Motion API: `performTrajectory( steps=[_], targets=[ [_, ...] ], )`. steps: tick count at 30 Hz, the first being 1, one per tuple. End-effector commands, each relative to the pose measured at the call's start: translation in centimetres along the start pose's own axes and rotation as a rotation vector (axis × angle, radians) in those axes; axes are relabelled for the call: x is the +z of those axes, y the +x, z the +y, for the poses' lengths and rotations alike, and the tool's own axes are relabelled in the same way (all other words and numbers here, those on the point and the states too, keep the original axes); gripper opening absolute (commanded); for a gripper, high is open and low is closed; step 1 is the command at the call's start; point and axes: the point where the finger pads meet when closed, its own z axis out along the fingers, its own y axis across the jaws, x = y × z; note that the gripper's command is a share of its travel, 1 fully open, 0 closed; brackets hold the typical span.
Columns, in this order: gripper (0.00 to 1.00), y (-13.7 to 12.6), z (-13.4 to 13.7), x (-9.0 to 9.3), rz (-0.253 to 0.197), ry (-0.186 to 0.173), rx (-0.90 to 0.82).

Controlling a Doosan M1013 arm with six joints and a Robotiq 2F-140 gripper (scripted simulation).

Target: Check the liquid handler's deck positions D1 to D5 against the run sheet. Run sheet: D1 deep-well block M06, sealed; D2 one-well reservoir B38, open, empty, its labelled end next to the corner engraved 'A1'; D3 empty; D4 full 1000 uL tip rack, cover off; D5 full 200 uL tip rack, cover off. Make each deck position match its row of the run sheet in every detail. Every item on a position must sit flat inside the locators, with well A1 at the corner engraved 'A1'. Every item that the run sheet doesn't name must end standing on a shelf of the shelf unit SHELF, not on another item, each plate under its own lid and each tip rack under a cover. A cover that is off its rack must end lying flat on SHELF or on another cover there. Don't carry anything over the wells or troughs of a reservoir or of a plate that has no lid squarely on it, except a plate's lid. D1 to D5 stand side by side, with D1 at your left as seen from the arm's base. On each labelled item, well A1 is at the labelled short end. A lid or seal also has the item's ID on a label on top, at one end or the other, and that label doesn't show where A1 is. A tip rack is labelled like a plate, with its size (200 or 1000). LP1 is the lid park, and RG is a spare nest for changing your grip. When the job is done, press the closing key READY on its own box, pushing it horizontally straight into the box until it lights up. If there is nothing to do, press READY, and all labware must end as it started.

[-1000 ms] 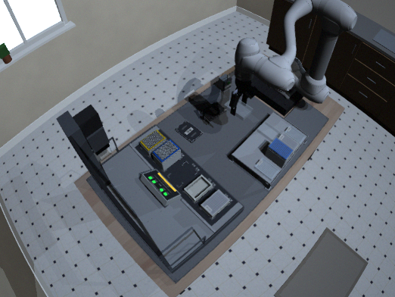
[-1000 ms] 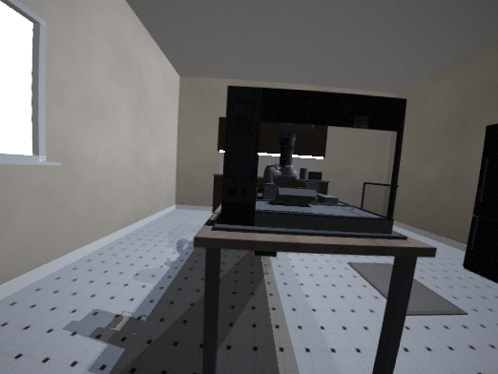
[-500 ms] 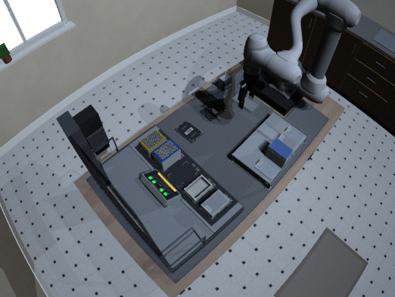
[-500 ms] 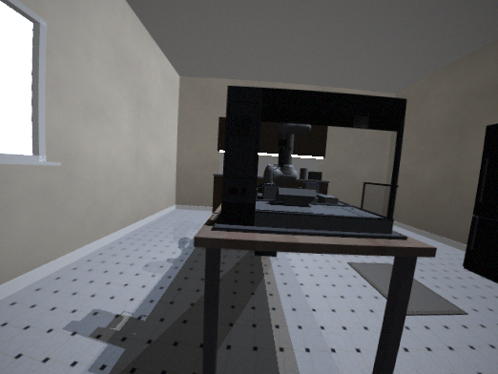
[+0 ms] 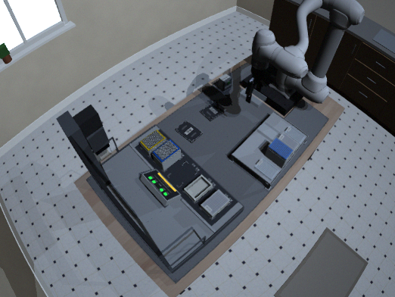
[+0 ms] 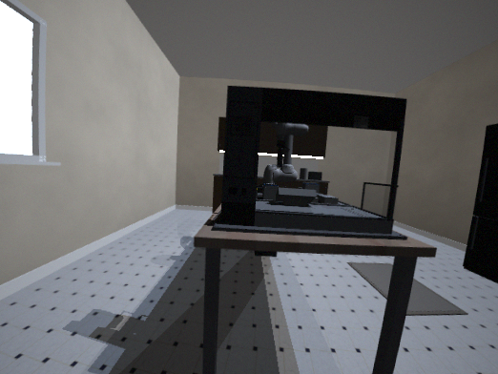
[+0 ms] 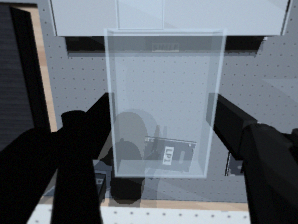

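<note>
- Between my end effector's [image 7: 162, 127] black fingers, high above the counter [image 7: 250, 75] near SHELF [image 7: 240, 17], hangs a clear cover [image 7: 162, 95].
- Clamped by its long sides, it looks light, stiff and slippery; I judge a mid-length hold steadiest.

The clear cover [image 7: 165, 100] looks like thin, glossy, see-through plastic. The tool [image 7: 160, 135] clamped on it is matt black. The tabletop [image 5: 333, 110] shows a wood-toned edge under a smooth grey, dotted mat [image 5: 227, 132].
</note>
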Motion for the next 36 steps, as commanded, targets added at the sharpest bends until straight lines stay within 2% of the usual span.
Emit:
performTrajectory(
  steps=[1, 4, 6, 21, 23, 29, 36],
  targets=[
    [0.10, 0.0, -2.4, 0.0, 0.003, 0.005, -0.006],
    [0.10, 0.1, -3.9, 0.0, 0.003, 0.005, -0.006],
    [0.10, 0.1, -3.9, 0.0, 0.003, 0.005, -0.006],
    [0.10, 0.4, -11.4, 0.1, 0.003, 0.005, -0.006],
    [0.10, 0.4, -11.4, 0.1, 0.003, 0.005, -0.006],
    [0.10, 0.5, -14.4, 0.1, 0.003, 0.005, -0.006],
    [0.10, 0.5, -14.5, 0.0, 0.003, 0.003, -0.007]
  ],
)
